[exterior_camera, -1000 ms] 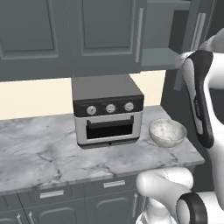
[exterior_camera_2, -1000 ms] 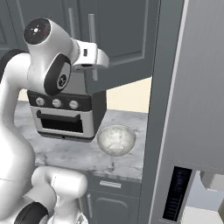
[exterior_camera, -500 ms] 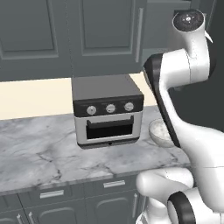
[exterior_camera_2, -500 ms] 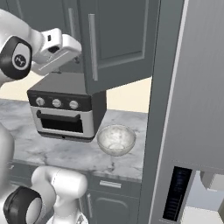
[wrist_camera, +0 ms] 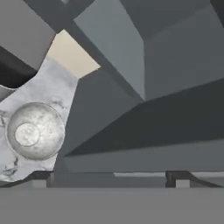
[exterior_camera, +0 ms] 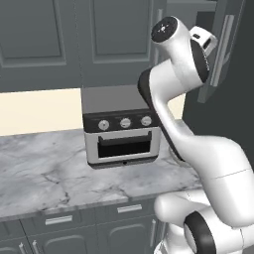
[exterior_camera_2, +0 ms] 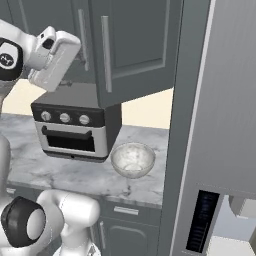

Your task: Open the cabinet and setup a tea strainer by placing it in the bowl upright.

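Standing at the counter: cabinet [exterior_camera_2: 135,45] door is swung out over the right end of the toaster oven [exterior_camera_2: 75,127], long bar handle [exterior_camera_2: 105,54] facing the room, so the opening step looks done. Gripper [wrist_camera: 109,178] is up high by the door, jaws spread wide and empty, both tips apart with nothing between them. Hand view looks past the door's lower edge into the grey cabinet interior; I can't make out a tea strainer in there, shelf contents are hidden from these angles. Bowl [exterior_camera_2: 133,160] sits empty on the marble counter [exterior_camera_2: 60,172], just right of the oven and below the open door. Left to do, as I judge it: reach into the cabinet, find and pinch the strainer, carry it down, stand it upright in the bowl.
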